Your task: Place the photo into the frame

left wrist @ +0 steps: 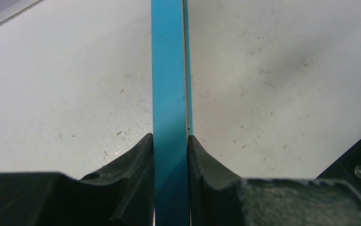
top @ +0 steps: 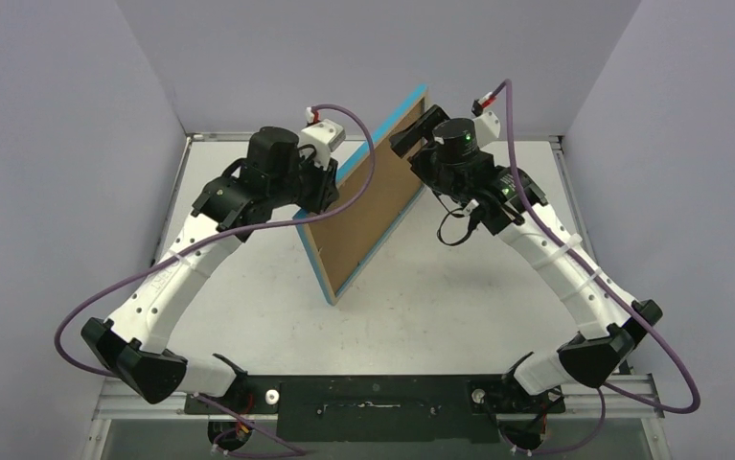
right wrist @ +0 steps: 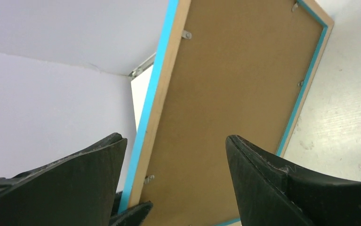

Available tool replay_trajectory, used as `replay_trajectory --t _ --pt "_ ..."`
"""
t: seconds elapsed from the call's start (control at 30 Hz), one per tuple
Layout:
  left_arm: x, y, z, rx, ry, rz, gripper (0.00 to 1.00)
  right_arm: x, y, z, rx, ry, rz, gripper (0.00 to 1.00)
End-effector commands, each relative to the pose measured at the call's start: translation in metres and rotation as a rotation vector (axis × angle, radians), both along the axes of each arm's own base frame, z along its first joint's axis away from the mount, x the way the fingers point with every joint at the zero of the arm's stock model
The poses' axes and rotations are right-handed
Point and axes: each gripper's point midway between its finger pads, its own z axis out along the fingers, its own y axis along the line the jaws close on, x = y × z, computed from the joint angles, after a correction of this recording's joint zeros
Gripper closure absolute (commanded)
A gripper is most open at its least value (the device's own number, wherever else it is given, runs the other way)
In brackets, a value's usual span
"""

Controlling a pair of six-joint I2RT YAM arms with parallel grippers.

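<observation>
Frame upright in left gripper

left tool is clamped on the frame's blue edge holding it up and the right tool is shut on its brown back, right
No: the right tool is open, jaws spread wide facing the brown back of the frame; the right wrist view shows this. The left tool is clamped on the blue edge, holding it up.
</observation>
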Motion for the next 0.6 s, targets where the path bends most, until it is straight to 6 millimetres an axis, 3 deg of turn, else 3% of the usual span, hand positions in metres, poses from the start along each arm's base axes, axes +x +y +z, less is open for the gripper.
replay_trajectory --t 0.0,0.13,0.37,0.57 --pt "0.001 -0.006 0.017 0.066 -0.151 -0.043 1.00 0.012 -0.011 0.025 0.027 -0.078 -0.060 0.21" --pt "-0.008 -0.017 0.017 0.084 -0.188 -0.061 1.00 0.014 0.001 0.027 0.018 -0.062 -0.004 0.22" --pt "-0.017 -0.028 0.013 0.147 -0.229 -0.055 1.00 0.007 0.004 -0.013 -0.032 0.111 0.000 0.29" --pt "-0.023 -0.028 0.009 0.157 -0.234 -0.062 1.00 0.001 -0.004 -0.032 -0.024 0.153 -0.043 0.35"
